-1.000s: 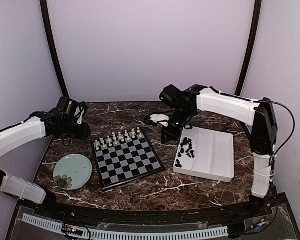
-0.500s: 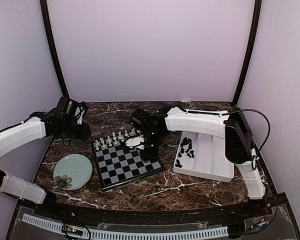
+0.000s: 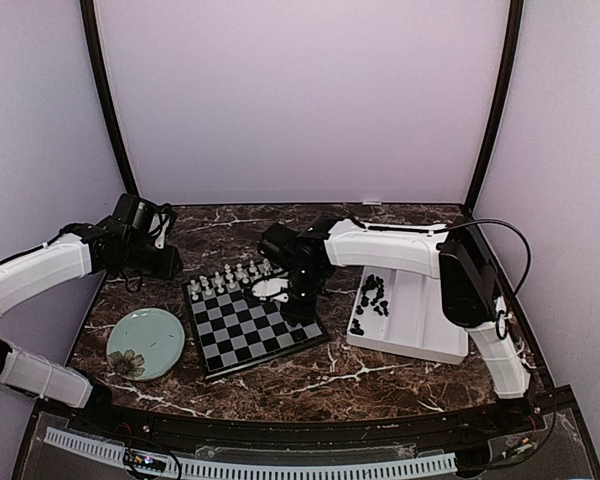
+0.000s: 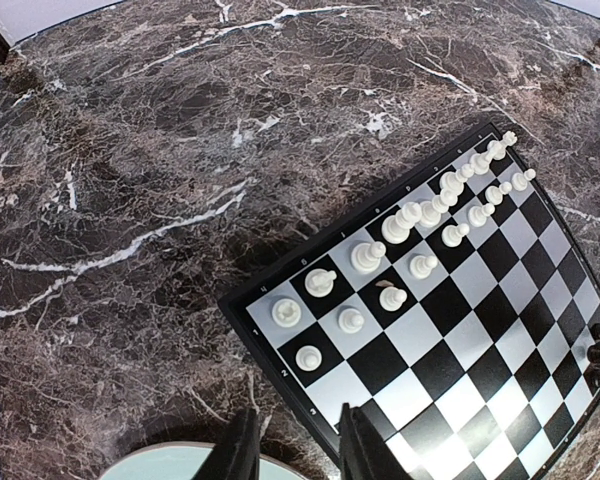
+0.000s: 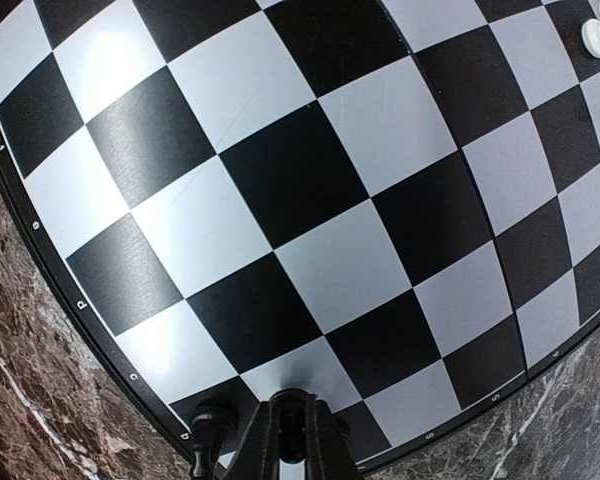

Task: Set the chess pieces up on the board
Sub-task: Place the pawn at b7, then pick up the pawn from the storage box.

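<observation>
The board [image 3: 250,330] lies at the table's middle, with white chess pieces [image 3: 235,277] in two rows along its far edge. Black chess pieces [image 3: 372,295] lie in the white tray [image 3: 425,315]. My right gripper [image 3: 298,300] hangs low over the board's right edge. In the right wrist view it [image 5: 292,445] is shut on a black chess piece over an edge square of the board [image 5: 320,270]. Another black piece [image 5: 208,430] stands just left of it. My left gripper [image 4: 298,455] is open and empty, above the board's [image 4: 460,330] left corner, near the white pieces [image 4: 410,215].
A pale-green plate [image 3: 145,342] sits left of the board, its rim [image 4: 170,465] below my left fingers. The tray stands right of the board. Dark marble table, walls at the back and both sides.
My right arm has shifted a little to the left and come down low at the board's right side. The left arm has not moved.
</observation>
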Available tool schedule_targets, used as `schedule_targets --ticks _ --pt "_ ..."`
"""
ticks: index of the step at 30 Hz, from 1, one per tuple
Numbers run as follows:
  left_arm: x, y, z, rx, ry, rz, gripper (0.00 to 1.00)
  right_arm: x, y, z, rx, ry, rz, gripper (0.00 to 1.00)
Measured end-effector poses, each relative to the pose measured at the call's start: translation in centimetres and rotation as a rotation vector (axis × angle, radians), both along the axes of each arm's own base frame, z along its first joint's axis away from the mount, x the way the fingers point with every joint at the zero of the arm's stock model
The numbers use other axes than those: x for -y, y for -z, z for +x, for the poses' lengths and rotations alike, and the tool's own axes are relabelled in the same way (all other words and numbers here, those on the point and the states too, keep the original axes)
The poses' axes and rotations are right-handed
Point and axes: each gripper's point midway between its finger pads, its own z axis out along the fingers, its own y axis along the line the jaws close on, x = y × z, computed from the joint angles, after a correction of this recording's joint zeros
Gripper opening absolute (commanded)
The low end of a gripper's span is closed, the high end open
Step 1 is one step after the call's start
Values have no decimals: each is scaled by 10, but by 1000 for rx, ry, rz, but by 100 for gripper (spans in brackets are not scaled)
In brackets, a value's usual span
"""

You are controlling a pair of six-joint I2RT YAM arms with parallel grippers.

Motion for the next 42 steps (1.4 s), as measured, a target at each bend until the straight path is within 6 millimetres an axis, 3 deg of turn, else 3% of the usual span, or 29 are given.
schedule_targets --ticks 13,21,25,29,33,37,39,42 --pt "0 0 0 0 0 0 29 -2 4 2 5 7 -3 20" --pt "0 0 0 0 2 1 29 -11 -17 13 39 22 45 23" --pt "0 1 0 -1 3 2 29 -1 -35 18 55 42 69 23" --pt "0 1 0 -2 3 1 29 47 -57 35 72 130 88 21" --pt "1 1 0 -2 4 0 29 116 -69 75 107 304 100 20" --pt "1 1 0 -3 5 0 29 179 -54 110 117 478 65 20" --pt "1 1 0 -5 5 0 29 199 -42 115 102 532 41 20" --pt "1 2 0 -7 5 1 29 213 -30 118 83 571 17 21"
